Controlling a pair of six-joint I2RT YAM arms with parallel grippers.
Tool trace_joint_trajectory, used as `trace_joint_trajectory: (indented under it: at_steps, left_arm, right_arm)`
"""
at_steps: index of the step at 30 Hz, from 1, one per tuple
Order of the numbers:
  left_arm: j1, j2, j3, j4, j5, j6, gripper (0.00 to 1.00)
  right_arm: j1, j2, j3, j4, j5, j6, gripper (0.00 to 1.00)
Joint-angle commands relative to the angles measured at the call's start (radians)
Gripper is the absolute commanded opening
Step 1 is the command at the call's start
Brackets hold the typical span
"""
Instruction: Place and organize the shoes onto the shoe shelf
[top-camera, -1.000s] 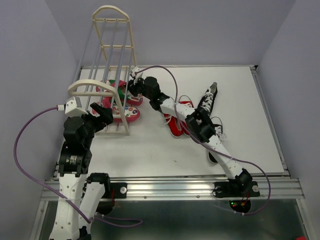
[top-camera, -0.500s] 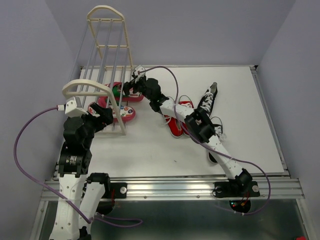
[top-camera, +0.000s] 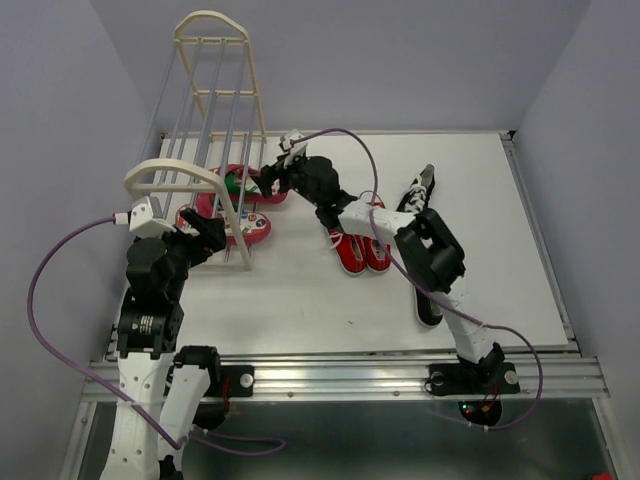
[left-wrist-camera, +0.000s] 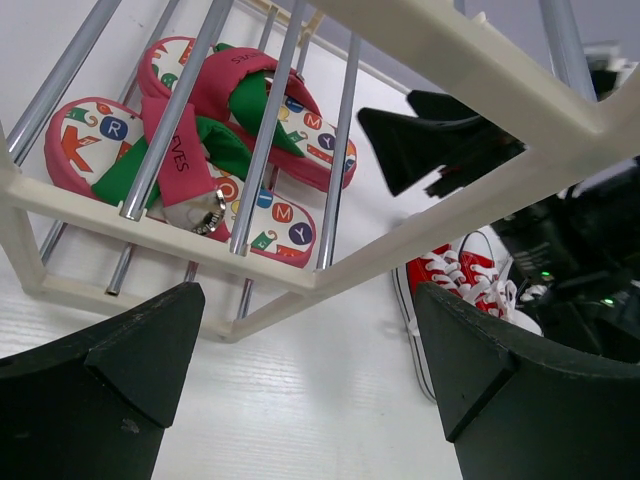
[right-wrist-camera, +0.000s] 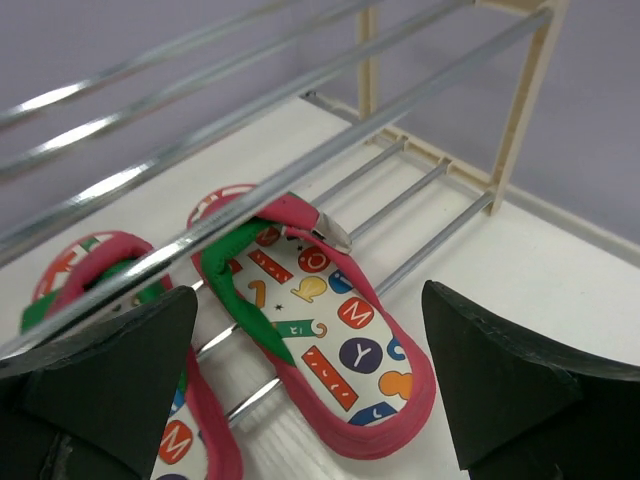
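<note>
Flip-flops (right-wrist-camera: 345, 355) lie across the shoe shelf's (left-wrist-camera: 480, 60) lowest rails, with the right gripper (right-wrist-camera: 308, 295) spread wide beside the shelf and the left gripper (left-wrist-camera: 305, 295) spread wide at its near end.

Shoe shelf (top-camera: 180, 165) takes up the table's (top-camera: 300, 300) left side. Its grey rails (right-wrist-camera: 300, 165) cross right over the flip-flops (right-wrist-camera: 330, 340), so the only way in is from the side under the rails, where the right gripper (top-camera: 268, 183) sits spread wide. Left gripper (top-camera: 205, 232), also spread, faces a cream frame bar (left-wrist-camera: 400, 250). Red sneakers (top-camera: 362, 250), black sneakers (top-camera: 428, 308) and right arm (top-camera: 430, 255) clutter mid-table, with bare surface at front centre and far right.
</note>
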Motion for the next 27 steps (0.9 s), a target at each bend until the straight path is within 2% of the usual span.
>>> trace_joint_trajectory:
  at_steps: [1,5,9,15,18,21,27]
  left_arm:
    - [0.005,-0.01,-0.007,0.041,0.0,0.013,0.99]
    - [0.005,0.002,-0.005,0.04,-0.002,0.014,0.99]
    - [0.005,0.028,0.004,0.044,0.007,0.017,0.99]
    - [0.005,0.04,0.005,0.052,0.016,0.02,0.99]
    - [0.005,0.046,0.007,0.055,0.016,0.02,0.99]
    - [0.005,0.057,0.013,0.058,0.021,0.019,0.99]
    - [0.005,0.077,0.016,0.061,0.021,0.02,0.99]
  right_arm:
    - [-0.003,-0.166,-0.124,0.031,0.05,0.022,1.0]
    - [-0.057,-0.183,-0.147,-0.13,0.122,0.065,1.0]
    - [-0.087,-0.111,-0.077,-0.293,0.185,0.062,1.0]
    - [-0.12,-0.025,-0.003,-0.362,0.288,0.028,1.0]
    - [-0.129,0.042,0.078,-0.4,0.255,0.045,1.0]
    - [-0.129,0.107,0.136,-0.404,0.129,0.046,1.0]
    - [-0.129,0.197,0.267,-0.405,-0.009,0.1,1.0]
